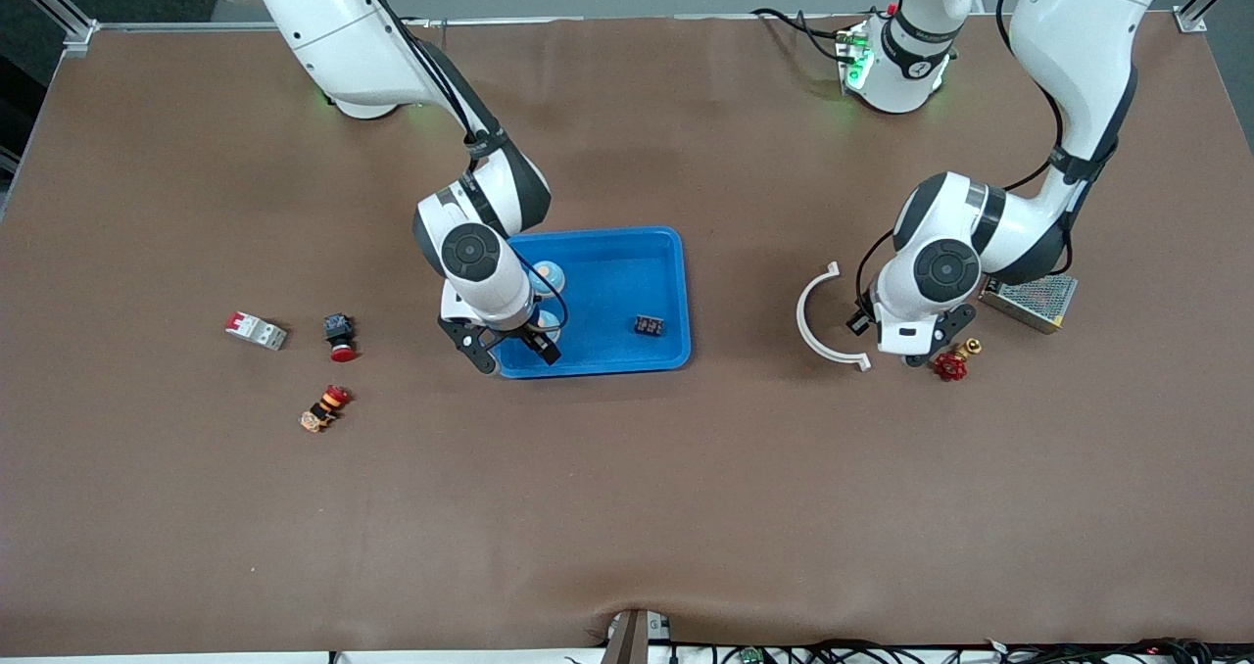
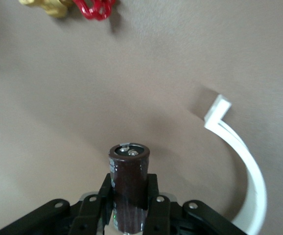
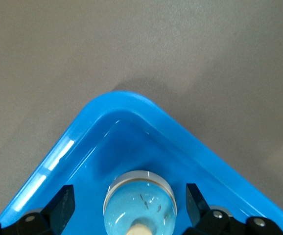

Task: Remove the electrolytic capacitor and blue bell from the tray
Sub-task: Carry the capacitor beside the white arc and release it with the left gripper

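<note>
My left gripper (image 2: 129, 197) is shut on a dark brown cylindrical capacitor (image 2: 129, 178) and holds it upright above the bare table. In the front view that gripper (image 1: 916, 354) hangs between a white curved piece and a red valve, and the hand hides the capacitor. My right gripper (image 3: 129, 201) is open over the corner of the blue tray (image 3: 131, 100). A light blue bell (image 3: 140, 200) lies in the tray between its fingers, which do not touch it. From the front, this gripper (image 1: 514, 349) is over the tray (image 1: 676, 292) corner, with the bell (image 1: 552, 323) partly showing.
In the tray are another light blue round thing (image 1: 549, 274) and a small black part (image 1: 648, 326). A white curved piece (image 1: 862, 359), a red valve (image 1: 948, 364) and a metal box (image 1: 1031, 302) lie around the left gripper. A breaker (image 1: 256, 330), a push button (image 1: 340, 337) and an orange part (image 1: 324, 408) lie toward the right arm's end.
</note>
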You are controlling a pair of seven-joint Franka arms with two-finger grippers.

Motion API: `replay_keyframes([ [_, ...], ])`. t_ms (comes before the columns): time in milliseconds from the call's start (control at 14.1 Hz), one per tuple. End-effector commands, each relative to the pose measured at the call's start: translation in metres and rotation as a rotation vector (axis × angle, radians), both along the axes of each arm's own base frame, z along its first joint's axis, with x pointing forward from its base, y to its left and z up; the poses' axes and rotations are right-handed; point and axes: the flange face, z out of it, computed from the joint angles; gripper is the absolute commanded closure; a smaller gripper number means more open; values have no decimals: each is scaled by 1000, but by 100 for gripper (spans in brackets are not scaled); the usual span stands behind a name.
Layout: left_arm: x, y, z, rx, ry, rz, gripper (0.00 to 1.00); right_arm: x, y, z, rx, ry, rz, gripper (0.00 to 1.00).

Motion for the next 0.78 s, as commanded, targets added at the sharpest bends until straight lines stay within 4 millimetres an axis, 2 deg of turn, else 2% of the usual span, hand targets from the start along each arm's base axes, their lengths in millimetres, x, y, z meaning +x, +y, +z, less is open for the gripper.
replay_keyframes([
  [0, -5, 3, -12, -15, 3, 12, 87, -9, 12, 0, 6, -4, -12, 0],
  [71, -4, 3, -15, -18, 8, 13, 59, -11, 15, 0, 6, -3, -15, 0],
  [142, -4, 2, -15, -20, 3, 9, 17, -13, 16, -4, 2, 2, -23, 0],
  [212, -1, 1, -12, -20, -5, 8, 0, -14, 16, -6, 1, 3, -22, 0],
  [495, 9, -11, 31, -6, -62, -8, 0, -15, 19, -7, 4, -1, -17, 0],
  [637, 17, -43, 57, -10, -96, 25, 0, -16, 18, -12, -1, 5, -17, 0],
  [708, 16, -66, 65, -22, -113, 32, 0, -16, 18, -12, -1, 5, -17, 0],
])
